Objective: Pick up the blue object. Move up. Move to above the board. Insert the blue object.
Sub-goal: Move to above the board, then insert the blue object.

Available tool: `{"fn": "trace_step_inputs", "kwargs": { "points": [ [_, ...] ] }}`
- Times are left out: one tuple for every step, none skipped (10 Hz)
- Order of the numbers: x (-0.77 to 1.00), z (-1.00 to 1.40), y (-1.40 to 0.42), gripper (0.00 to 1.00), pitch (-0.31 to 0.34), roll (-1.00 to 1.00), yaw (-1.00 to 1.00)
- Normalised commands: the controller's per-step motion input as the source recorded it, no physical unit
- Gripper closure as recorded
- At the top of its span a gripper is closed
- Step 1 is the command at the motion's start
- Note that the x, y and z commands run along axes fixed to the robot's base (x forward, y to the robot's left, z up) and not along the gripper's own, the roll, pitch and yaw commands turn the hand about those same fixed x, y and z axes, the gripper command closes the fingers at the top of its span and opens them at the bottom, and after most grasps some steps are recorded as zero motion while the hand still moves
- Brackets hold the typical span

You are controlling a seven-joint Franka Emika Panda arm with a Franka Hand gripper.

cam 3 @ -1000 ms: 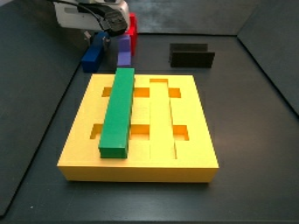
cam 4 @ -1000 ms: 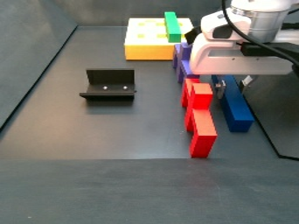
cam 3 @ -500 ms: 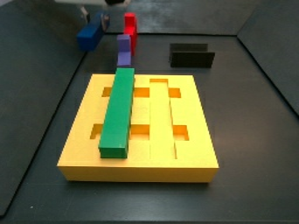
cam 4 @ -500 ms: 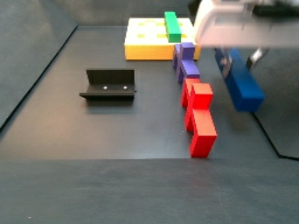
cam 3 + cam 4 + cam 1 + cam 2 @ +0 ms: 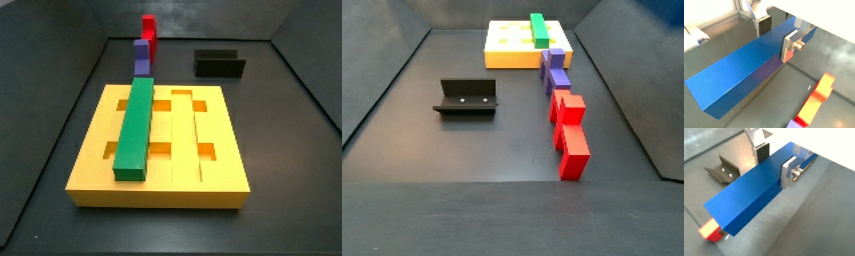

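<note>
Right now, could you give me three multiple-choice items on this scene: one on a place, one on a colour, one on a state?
1. Where does the green bar lie?
A. in a groove of the yellow board
B. on the floor beside the fixture
C. across the red block

2. What colour is the block next to the board's far edge?
A. orange
B. purple
C. white

3. In what state is the gripper?
A. open, holding nothing
B. shut on the red block
C. shut on the blue bar

Answers:
1 A: a side view shows the green bar lying lengthwise in the board's groove.
2 B: the purple block stands there, before the red block.
3 C: both wrist views show the fingers pressed on the sides of the blue bar; neither side view shows the gripper.
</note>
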Motion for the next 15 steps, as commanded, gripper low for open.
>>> {"fn": "trace_step_inputs", "kwargs": {
  "points": [
    [0.02, 0.70, -0.01, 1.00, 0.074, -0.01, 0.00],
    [0.03, 0.32, 0.00, 1.00, 0.061, -0.01, 0.00],
    [0.76, 0.19, -1.40, 1.00, 0.121, -0.03, 0.16],
    [0.76, 0.17, -1.40, 1.00, 0.140, -0.01, 0.15],
    [0.80, 0.16, -1.40, 1.00, 0.192, 0.04, 0.12],
    [0.82, 0.17, -1.40, 1.00, 0.176, -0.04, 0.04],
    [0.81, 0.17, -1.40, 1.00, 0.168, 0.01, 0.03],
    [0.81, 0.18, -1.40, 1.00, 0.156, 0.01, 0.02],
    [0.84, 0.19, -1.40, 1.00, 0.155, -0.02, 0.01],
    [0.85, 0.19, -1.40, 1.00, 0.152, 0.00, 0.01],
    [0.89, 0.20, -1.40, 1.00, 0.168, 0.02, 0.01],
    [0.63, 0.14, -0.95, 1.00, 0.178, 0.03, 0.01],
    [0.34, 0.09, -0.42, 1.00, 0.165, 0.04, 0.01],
    [0.18, 0.06, -0.24, 1.00, 0.098, 0.04, 0.01],
    [0.07, -0.05, -0.03, 1.00, 0.000, 0.00, 0.00]
  ]
}}
